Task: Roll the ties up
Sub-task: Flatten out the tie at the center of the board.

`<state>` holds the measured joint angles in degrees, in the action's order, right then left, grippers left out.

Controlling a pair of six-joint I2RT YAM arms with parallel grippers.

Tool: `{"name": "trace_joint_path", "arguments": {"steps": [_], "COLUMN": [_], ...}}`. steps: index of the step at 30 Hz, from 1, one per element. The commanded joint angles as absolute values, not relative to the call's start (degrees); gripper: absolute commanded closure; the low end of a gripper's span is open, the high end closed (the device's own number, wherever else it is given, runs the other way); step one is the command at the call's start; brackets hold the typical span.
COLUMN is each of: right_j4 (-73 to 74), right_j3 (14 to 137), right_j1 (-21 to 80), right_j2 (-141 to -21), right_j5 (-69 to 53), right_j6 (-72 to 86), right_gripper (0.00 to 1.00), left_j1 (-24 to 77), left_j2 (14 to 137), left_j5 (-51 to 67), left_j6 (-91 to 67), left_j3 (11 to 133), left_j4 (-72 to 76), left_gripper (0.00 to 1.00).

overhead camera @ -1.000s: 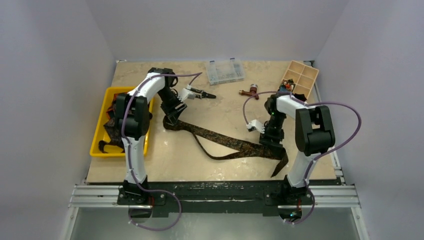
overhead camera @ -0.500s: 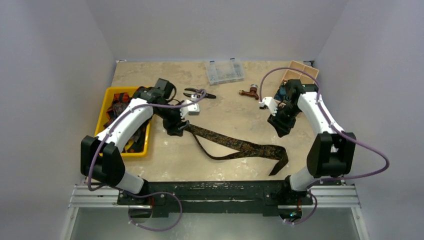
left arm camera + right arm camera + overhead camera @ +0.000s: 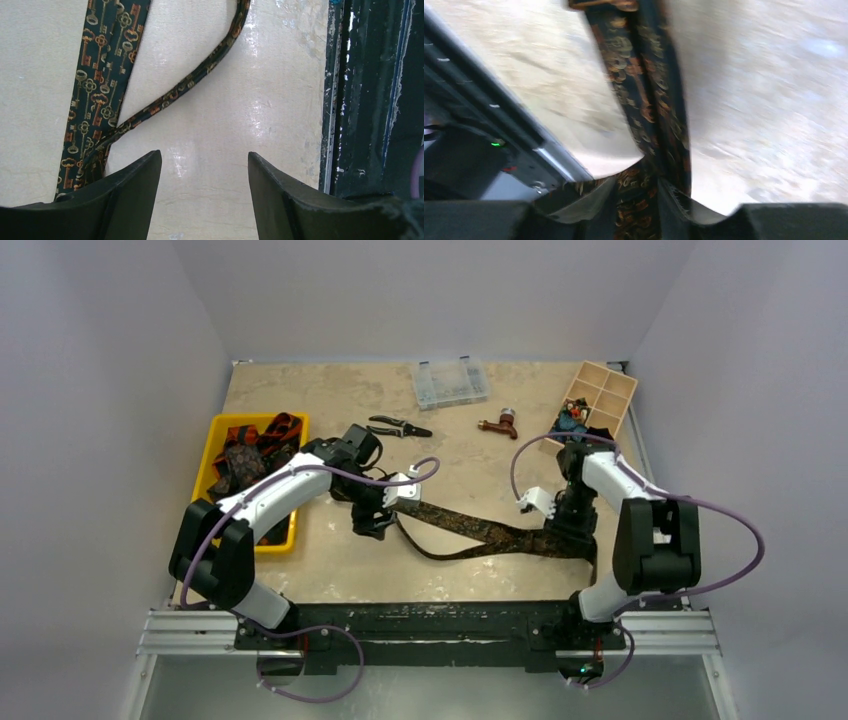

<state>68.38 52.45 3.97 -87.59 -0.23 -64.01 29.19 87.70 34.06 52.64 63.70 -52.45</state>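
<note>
A dark tie point(image 3: 480, 530) with an orange key pattern lies slanted across the middle of the table, its narrow tail looping towards the front edge. My left gripper point(image 3: 372, 523) is at the tie's left end. In the left wrist view my left gripper point(image 3: 204, 154) is open over bare table, and the tie point(image 3: 100, 75) runs beside the left finger point(image 3: 135, 190). My right gripper point(image 3: 575, 540) is low on the tie's right end. In the blurred right wrist view my right gripper point(image 3: 636, 182) is partly open at the tie point(image 3: 634, 75). More ties point(image 3: 250, 445) lie in the yellow tray point(image 3: 212, 435).
Black-handled pliers point(image 3: 400, 427), a clear plastic box point(image 3: 450, 382) and a small brown object point(image 3: 497, 423) lie at the back. A wooden compartment box point(image 3: 600, 395) stands at the back right. The table's front edge and black rail point(image 3: 370, 100) are close to both grippers.
My right gripper had lifted away towards the back right and has come back down onto the tie's right end. My left gripper moved forward and right along the tie's left end.
</note>
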Motion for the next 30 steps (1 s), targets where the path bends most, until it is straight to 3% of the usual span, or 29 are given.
{"name": "trace_joint_path", "arguments": {"steps": [1,3,6,12,19,30], "right_j4": [61.39,59.21,59.35,67.89,66.39,57.99], "right_j3": [63.12,66.18,68.95,73.9,69.04,63.4], "right_j1": [-2.76,-4.24,-4.71,-4.8,-4.56,-4.52], "right_j2": [-92.85,-94.41,-96.17,-94.45,-93.5,-96.78], "right_j5": [9.07,10.71,10.96,0.31,-8.73,-8.72], "right_j6": [-66.67,-67.63,-68.83,-68.74,-64.86,-60.1], "right_gripper": [0.58,0.44,0.39,0.38,0.39,0.38], "left_j1": [30.18,30.33,30.73,32.48,36.14,38.91], "left_j2": [87.31,87.87,88.41,88.54,89.89,93.99], "left_j5": [34.5,33.62,32.85,33.65,34.61,32.97], "left_j6": [55.38,55.88,56.6,59.68,69.67,73.49], "left_j3": [61.8,61.04,60.74,61.46,61.44,63.87], "left_j4": [-49.58,-48.83,-47.56,-44.92,-40.77,-42.58], "left_gripper": [0.37,0.37,0.38,0.41,0.41,0.41]}}
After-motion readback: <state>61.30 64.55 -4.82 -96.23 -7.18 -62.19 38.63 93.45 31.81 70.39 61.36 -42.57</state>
